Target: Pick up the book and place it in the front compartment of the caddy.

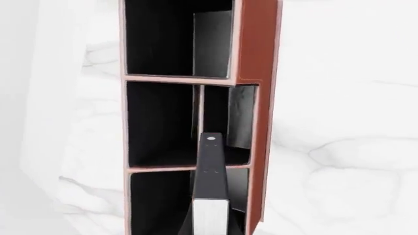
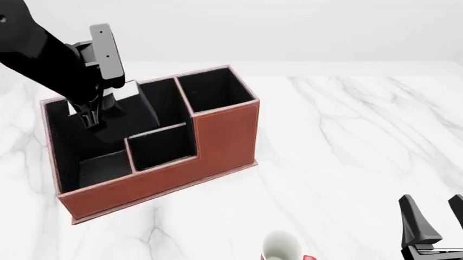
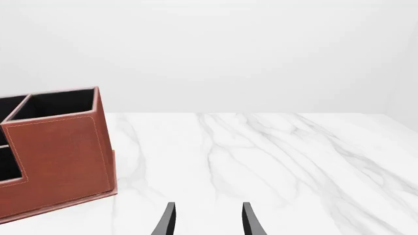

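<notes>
Your left gripper (image 2: 90, 116) is clamped on the book (image 2: 134, 111), which hangs upright below it over the caddy (image 2: 217, 135), its lower end still above the black-lined middle cells. It is not yet in the front compartment (image 2: 160, 145). Your right gripper (image 3: 205, 220) rests with fingers apart, well away from the caddy, near the mug (image 2: 282, 248).

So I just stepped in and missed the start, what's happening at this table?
The left hand holds the black book upright over the reddish-brown caddy, above its black-lined cells. The wrist view shows the book near the small middle cells, but it is not released. The right hand sits idle and open over bare marble, and a white-and-red mug stands near the table's front edge.
</notes>
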You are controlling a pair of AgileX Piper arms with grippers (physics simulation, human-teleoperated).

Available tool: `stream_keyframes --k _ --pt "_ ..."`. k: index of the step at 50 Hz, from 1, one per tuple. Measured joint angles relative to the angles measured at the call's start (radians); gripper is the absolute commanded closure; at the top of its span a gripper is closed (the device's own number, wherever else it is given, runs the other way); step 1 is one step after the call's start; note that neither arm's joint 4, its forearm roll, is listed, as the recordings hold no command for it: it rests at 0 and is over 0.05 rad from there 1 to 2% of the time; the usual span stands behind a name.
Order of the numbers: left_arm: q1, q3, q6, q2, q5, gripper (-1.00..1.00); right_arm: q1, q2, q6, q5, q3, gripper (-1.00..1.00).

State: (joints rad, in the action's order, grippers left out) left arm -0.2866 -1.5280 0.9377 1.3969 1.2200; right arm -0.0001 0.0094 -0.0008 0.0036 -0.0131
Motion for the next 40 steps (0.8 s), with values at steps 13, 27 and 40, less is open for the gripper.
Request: stream_keyframes --k 13,27,40 --pt "0.016 -0.065 0.014 0.052 0.0 1.0 0.0 0.0 0.0 0.0 0.0 -1.0" --pt "0.026 -0.134 0.025 0.109 0.0 1.0 0.0 0.0 0.0 0.0 0.0 -1.0" --pt "0.024 -0.193 0.03 0.162 0.0 1.0 0.0 0.0 0.0 0.0 0.0 -1.0"
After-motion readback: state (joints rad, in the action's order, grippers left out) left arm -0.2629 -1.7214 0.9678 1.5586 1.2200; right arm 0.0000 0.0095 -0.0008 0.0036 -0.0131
